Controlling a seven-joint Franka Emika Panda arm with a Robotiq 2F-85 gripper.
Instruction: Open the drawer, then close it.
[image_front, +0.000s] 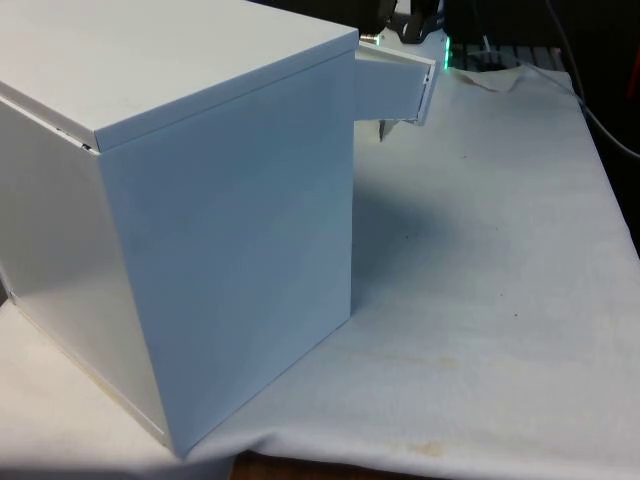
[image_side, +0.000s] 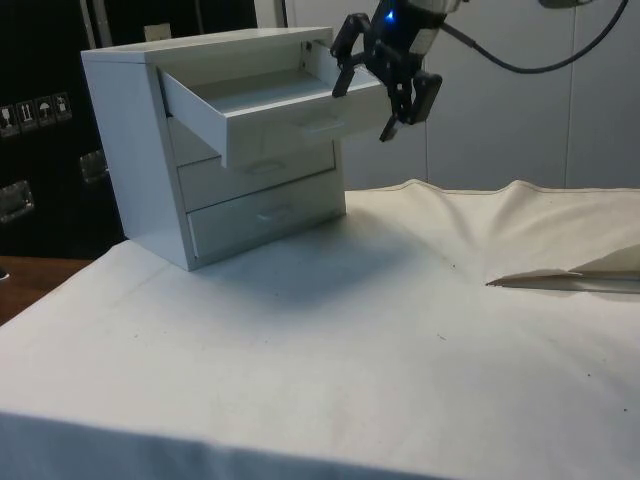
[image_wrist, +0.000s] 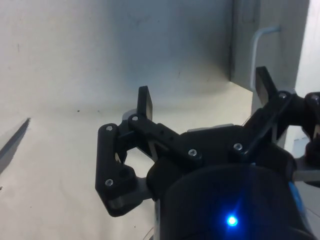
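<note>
Now top drawer (image_side: 270, 105) open, hand (image_side: 375, 100) spread nearby.

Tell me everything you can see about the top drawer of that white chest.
The top drawer is white, smooth and matte, a shallow open tray with a slim bar handle on its front. It is pulled well out of the chest, level, overhanging the three shut drawers below. Its inside looks empty. The black gripper, fingers spread, hangs at its front corner; contact is unclear. In the front view the drawer juts past the chest's side.
</note>
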